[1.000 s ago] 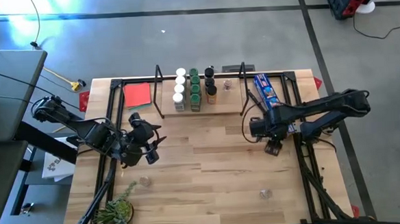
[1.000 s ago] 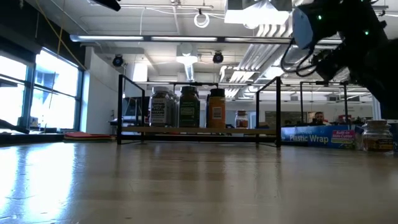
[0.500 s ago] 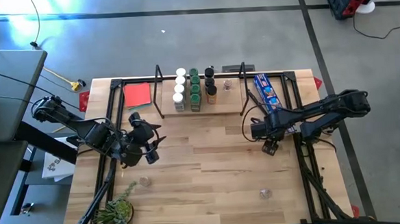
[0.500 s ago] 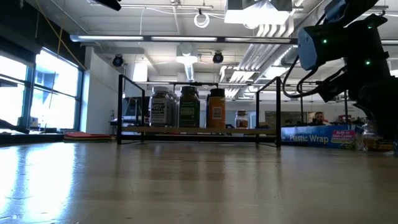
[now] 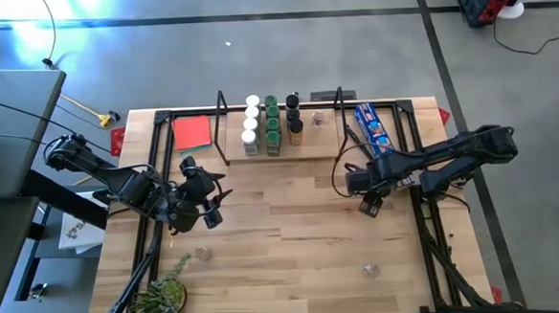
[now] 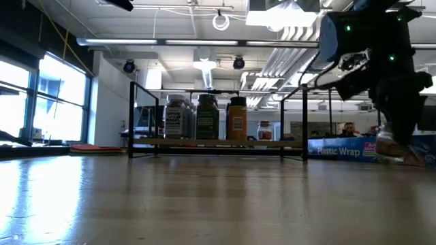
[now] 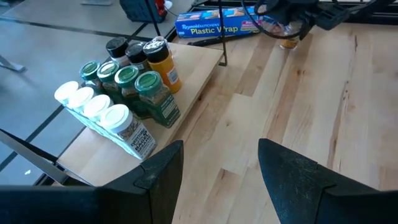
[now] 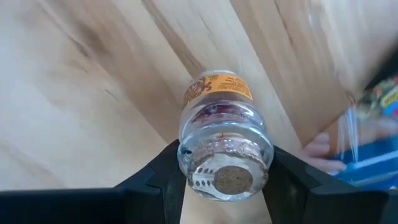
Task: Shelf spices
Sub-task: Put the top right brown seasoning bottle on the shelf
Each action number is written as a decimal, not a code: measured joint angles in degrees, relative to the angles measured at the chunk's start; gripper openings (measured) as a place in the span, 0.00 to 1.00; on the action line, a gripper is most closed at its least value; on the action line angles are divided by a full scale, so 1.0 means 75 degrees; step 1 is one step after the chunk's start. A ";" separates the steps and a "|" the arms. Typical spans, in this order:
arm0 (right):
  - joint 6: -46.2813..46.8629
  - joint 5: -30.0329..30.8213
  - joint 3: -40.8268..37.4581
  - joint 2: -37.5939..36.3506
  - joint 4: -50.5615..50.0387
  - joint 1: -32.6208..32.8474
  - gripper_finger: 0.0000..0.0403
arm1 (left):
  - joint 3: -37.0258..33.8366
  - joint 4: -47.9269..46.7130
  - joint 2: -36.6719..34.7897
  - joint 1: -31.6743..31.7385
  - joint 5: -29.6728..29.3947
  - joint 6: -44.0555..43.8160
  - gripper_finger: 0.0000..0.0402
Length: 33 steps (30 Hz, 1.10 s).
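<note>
High view | wooden table [image 5: 294, 242] | left fingers [image 7: 163, 171] apart | right fingers [image 8: 163, 171] clamp jar [image 8: 225, 140]

Overhead, table-level, perhaps two close wrist views

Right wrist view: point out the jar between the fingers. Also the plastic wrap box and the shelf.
cork-topped jar [image 8: 225, 149], right wrist view, glass shoulder.
plastic wrap box [image 7: 217, 25], left wrist view, printed side.
shelf [image 5: 310, 150], high view, bare wooden board.

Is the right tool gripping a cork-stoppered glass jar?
Yes: in the right wrist view the cork-stoppered glass jar sits clamped between the right tool's two fingers.
</note>
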 joint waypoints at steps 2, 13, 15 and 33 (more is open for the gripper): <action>0.0140 0.0058 0.0273 0.0000 0.0004 0.0058 0.39 | 0.0000 0.0000 0.0000 0.0000 -0.0006 0.0000 0.50; 0.0123 0.0411 0.1976 0.0120 0.0161 0.0016 0.39 | 0.0000 0.0218 0.0000 0.0006 0.0015 -0.0053 0.50; -0.0066 0.0504 0.2607 0.0351 0.0121 -0.0086 0.39 | 0.0000 0.0221 0.0000 0.0009 0.0015 -0.0073 0.50; -0.4257 0.1611 0.8848 0.5562 -0.3114 -0.2444 0.39 | 0.0000 0.0363 0.0003 0.0009 0.0012 -0.0020 0.50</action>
